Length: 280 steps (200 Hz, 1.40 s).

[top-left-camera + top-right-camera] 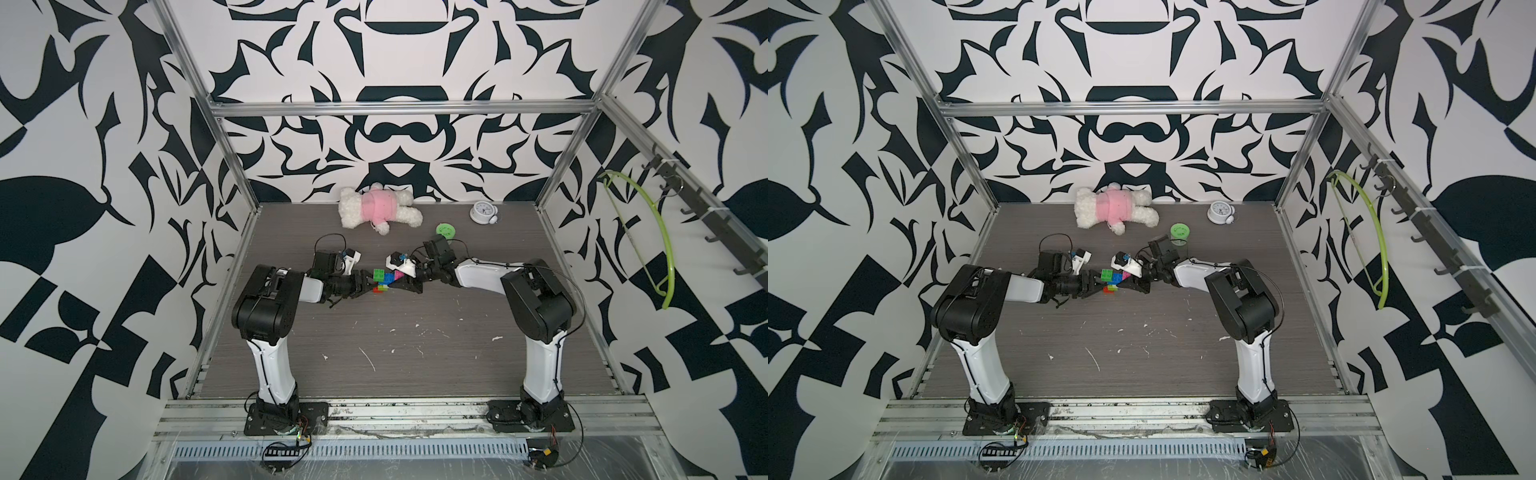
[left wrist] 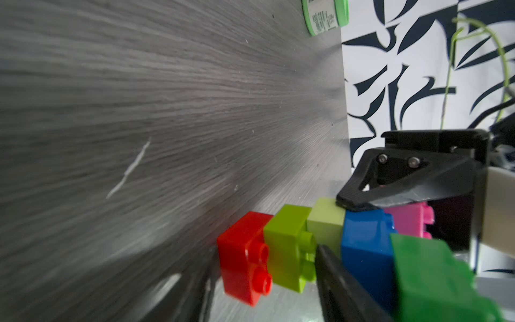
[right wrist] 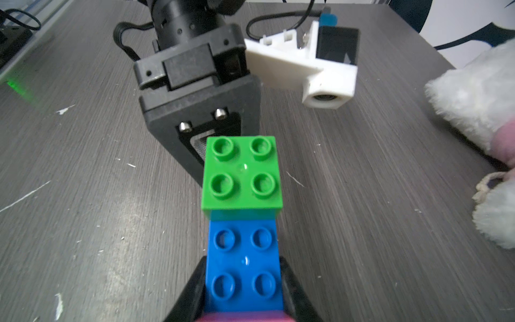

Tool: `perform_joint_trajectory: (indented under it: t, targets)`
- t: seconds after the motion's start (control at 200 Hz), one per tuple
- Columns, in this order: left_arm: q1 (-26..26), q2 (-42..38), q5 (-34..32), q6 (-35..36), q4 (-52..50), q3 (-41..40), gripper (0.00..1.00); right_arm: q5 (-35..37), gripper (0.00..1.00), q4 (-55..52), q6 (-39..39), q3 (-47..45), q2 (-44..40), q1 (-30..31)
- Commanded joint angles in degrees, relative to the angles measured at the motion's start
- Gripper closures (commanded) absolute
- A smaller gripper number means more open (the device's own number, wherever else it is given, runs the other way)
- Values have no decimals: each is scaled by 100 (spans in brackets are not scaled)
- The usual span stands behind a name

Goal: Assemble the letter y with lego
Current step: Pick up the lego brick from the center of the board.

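Bright, even light fills both top views; the arms cast faint shadows on the table, and the walls stretch at nine and three o'clock (wide lens). The left wrist view smears the table into streaks and blurs the green brick; the right wrist view catches a glint on the blue brick.

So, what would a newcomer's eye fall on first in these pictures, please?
Probably the bright letter y in the middle of the table: the right gripper clamps its blue bar, with the left gripper close opposite. Next, the bold black-and-white walls all round, and the white plush toy in pink at the table's back edge.
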Motion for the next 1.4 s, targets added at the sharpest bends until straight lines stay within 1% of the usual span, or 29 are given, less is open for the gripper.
perform_joint_trajectory:
  t: [0.0, 0.29, 0.58, 0.76, 0.905, 1.1, 1.195, 1.395]
  targets:
    - [49, 392, -921, 76, -1308, -310, 33, -123, 65, 54, -45, 171, -55, 68]
    - [128, 375, -850, 1, -1241, -338, 32, -124, 66, -18, -54, 196, -69, 63]
    - [242, 332, -561, -185, -976, -400, 31, -21, 67, -207, -19, 283, -62, 68]
    - [318, 293, -621, -208, -987, -404, 31, -70, 67, -435, 10, 391, -74, 53]
    - [525, 198, -654, -297, -944, -429, 31, -231, 68, -1000, -62, 577, -139, 47]
    - [611, 93, -666, -334, -928, -435, 31, -395, 71, -2127, -57, 926, -314, 40]
    - [634, 98, -664, -353, -943, -426, 31, -489, 72, -2592, -16, 949, -479, 33]
    - [642, 63, -673, -362, -946, -436, 31, -695, 72, -3750, 339, 1069, -711, 32]
